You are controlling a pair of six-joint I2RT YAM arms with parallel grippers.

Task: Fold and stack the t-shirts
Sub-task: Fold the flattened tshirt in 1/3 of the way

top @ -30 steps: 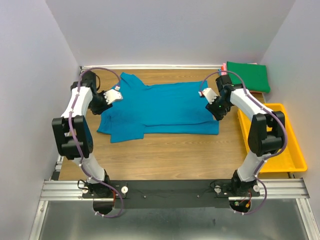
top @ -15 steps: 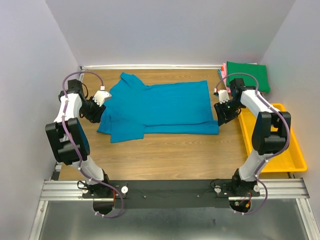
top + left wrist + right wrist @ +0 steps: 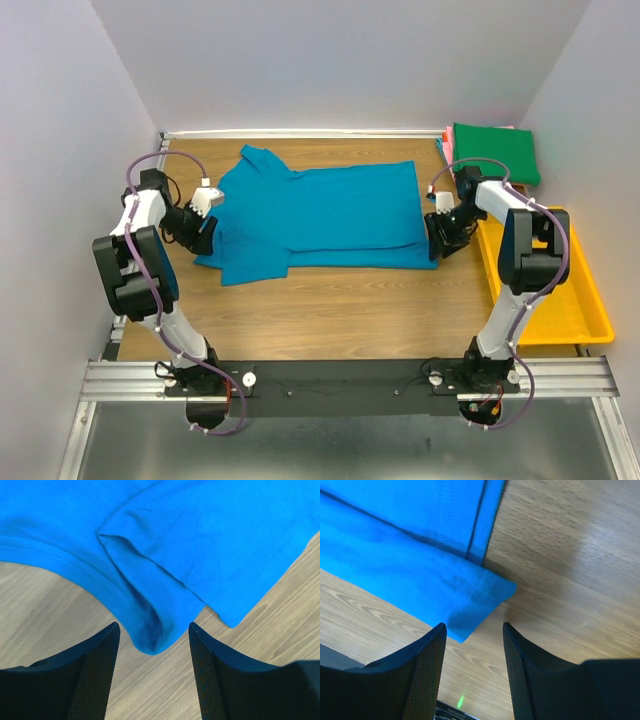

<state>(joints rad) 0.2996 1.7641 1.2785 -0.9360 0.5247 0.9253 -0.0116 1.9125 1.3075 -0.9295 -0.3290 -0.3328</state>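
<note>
Left gripper point(image 3: 154, 630): the fingers are held apart with nothing clamped; a rolled sleeve fold of the teal-blue t-shirt point(image 3: 320, 215) is seen just ahead of the gap.
Right gripper point(image 3: 474, 627): the fingers are likewise spread and empty; the shirt's near hem corner is framed between them.
Teal-blue t-shirt: it is laid flat on the table point(image 3: 340, 300), partly folded lengthwise.
Dark green t-shirt point(image 3: 497, 152): it is folded and set beyond the teal shirt's hem end.
Step judged: both ends are about to be gripped for the next fold.
Advice: every layer should be pinched at each corner, both ends raised together, and the cloth kept taut.
</note>
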